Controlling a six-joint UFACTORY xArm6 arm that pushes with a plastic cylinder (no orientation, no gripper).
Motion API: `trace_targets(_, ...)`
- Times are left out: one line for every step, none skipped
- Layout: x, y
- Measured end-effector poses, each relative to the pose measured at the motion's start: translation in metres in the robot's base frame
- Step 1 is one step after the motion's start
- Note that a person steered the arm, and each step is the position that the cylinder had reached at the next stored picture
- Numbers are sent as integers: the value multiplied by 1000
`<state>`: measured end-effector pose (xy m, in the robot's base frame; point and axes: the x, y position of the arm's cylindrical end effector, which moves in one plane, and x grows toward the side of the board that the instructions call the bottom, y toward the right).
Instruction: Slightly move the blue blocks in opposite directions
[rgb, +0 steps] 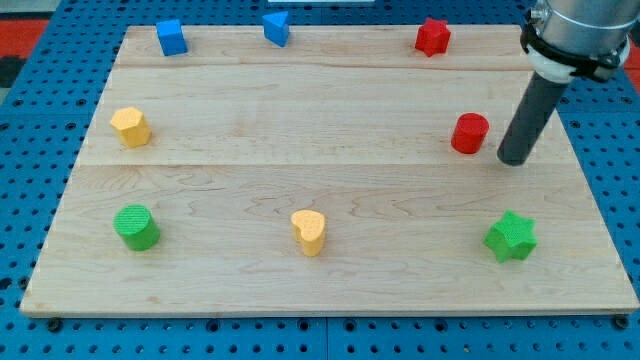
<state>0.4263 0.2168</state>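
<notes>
Along the far edge of the board (330, 290), toward the left, sit the two blue blocks: a blue cube (171, 37) and, to its right, a blue wedge (277, 27), apart with bare wood between them. My tip (513, 160) rests at the right side of the board, just right of the red cylinder (469, 133) and well apart from both blues; nothing has been pushed, as I judge it.

To do this well, I would bring the tip into the gap between the blues, skirting the red cylinder and the red star (432, 36) near the far right. From the gap, a short nudge left on the cube, then a short nudge right on the wedge, sends them opposite ways. Both sit close to the far edge, so pushes should run along it, never toward it. Push the wedge through its middle, or it may spin.

The rod stands upright, its upper end under the grey wrist (580, 30). It carries no jaws, so nothing is spread or pinched.
</notes>
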Motion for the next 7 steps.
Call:
trace_targets(-64,-33)
trace_targets(-140,-109)
trace_targets(-186,-167)
trace_targets(-207,-287)
trace_targets(-234,-391)
trace_targets(-235,-411)
trace_targets(-235,-409)
